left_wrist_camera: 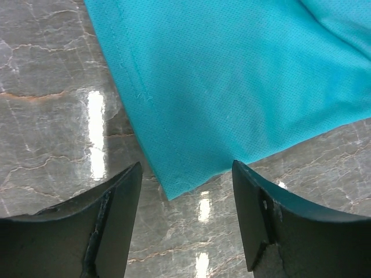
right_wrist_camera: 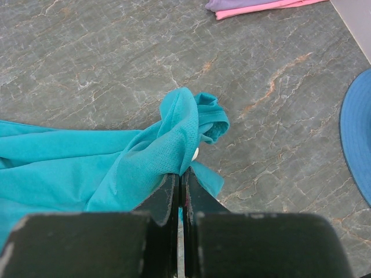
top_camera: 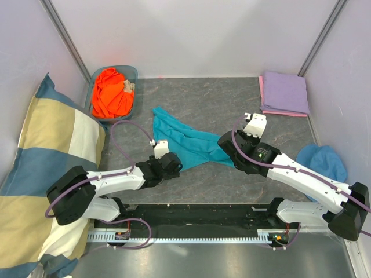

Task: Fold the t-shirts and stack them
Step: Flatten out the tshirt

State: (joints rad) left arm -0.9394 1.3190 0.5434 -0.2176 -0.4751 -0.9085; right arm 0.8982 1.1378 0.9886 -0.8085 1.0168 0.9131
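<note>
Only wrist views show right claw (right_wrist_camera: 180, 176) pinching teal t-shirt (right_wrist_camera: 87, 168), left claw (left_wrist_camera: 186, 165) spread.

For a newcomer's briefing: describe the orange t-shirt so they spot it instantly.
Find the big checked pillow against the left wall. Beside its far end sits a blue basket holding the crumpled t-shirt. It is the only bright orange cloth here.

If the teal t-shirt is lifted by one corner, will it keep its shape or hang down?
Probably it hangs limp: the teal t-shirt bunches and folds where the right jaws pinch it. It looks thin and light, partly held up off the table.
</note>
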